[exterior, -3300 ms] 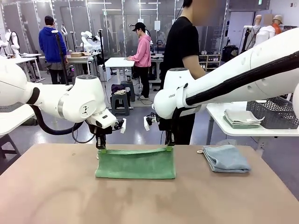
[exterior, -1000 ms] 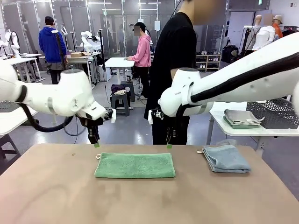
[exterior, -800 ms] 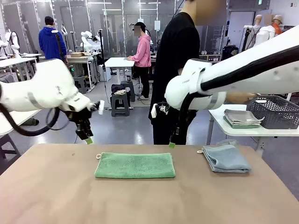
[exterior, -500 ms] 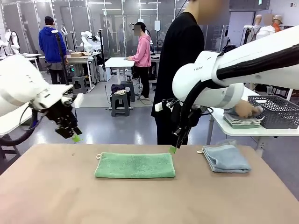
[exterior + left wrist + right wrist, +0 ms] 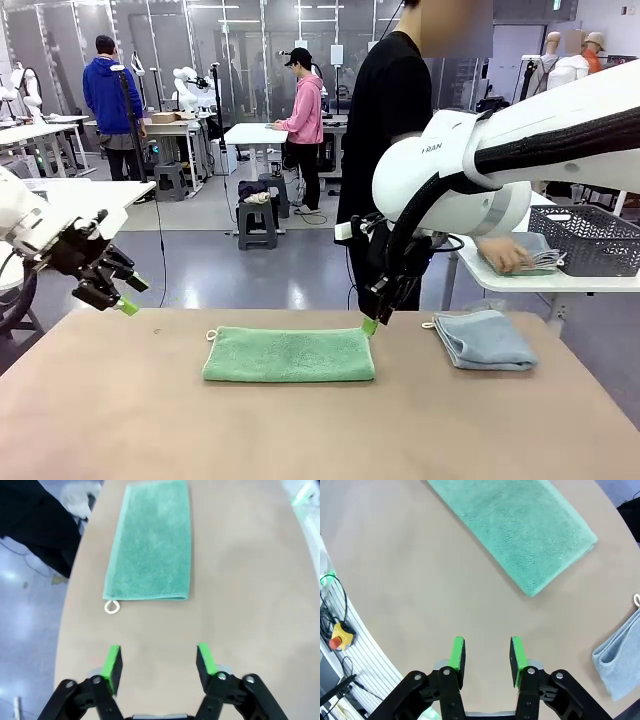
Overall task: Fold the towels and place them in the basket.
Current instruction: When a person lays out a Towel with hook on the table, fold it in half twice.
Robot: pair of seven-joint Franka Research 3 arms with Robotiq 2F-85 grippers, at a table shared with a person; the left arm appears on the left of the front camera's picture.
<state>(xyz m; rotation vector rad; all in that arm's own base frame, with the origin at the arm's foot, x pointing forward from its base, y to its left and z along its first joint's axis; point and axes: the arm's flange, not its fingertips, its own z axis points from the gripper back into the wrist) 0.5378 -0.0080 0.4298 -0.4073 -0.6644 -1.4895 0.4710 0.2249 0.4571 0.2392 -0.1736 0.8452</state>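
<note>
With both hands spread and empty, the right hand [image 5: 370, 325] by the once-folded green terry towel [image 5: 289, 354] on the tan worktop [image 5: 320, 430], the loose fold could be dragged open if only its top layer is pinched.

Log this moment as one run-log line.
green towel: folded, on table | left end effector: open | right end effector: open | basket: side table

Bare desk [image 5: 300, 430] lies open on the robot's side (both towels sit along the far edge).
</note>
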